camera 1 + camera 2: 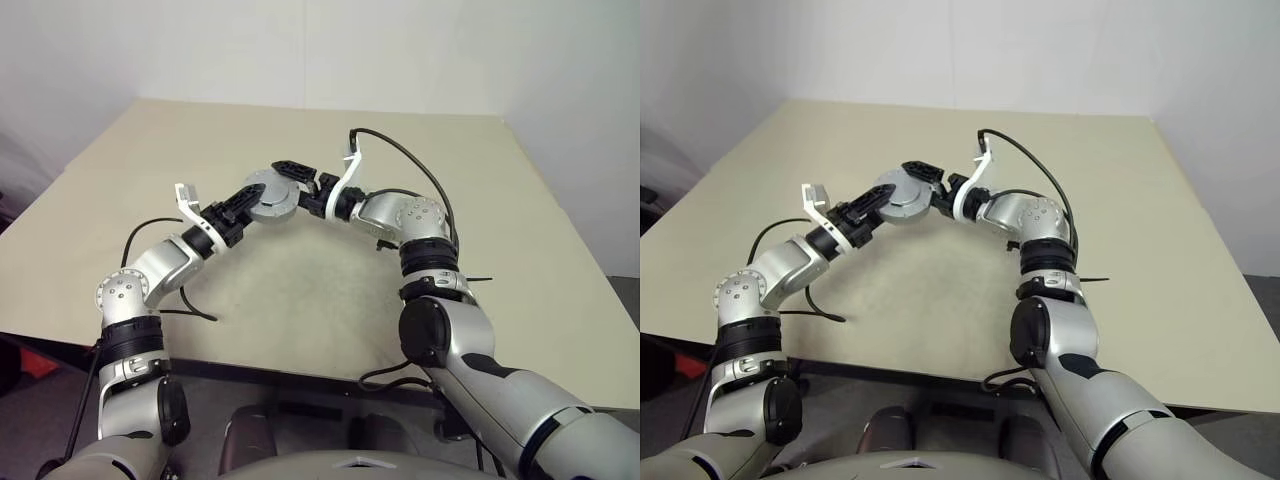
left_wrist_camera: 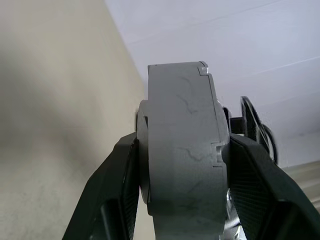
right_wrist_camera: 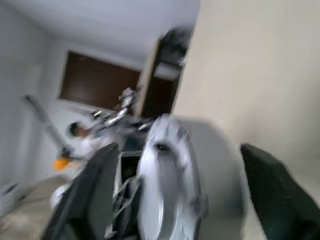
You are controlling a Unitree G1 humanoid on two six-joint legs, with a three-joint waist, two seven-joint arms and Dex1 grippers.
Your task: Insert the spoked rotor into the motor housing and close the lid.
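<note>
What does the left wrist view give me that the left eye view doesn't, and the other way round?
Left wrist view: the motor housing seen edge-on, its grey side wall clamped between the left gripper jaws, with a white wall behind.

Left eye view: the right gripper at the housing's far side, jaws spread apart, plus both arms and the wide beige table beneath.

Shared: the housing held up off the table by the left gripper.

desk [image 1: 300,300]: plain beige | motor housing [image 1: 270,196]: silver-grey, faint dark line marks on its side | pincer fingers [image 2: 107,200]: black
</note>
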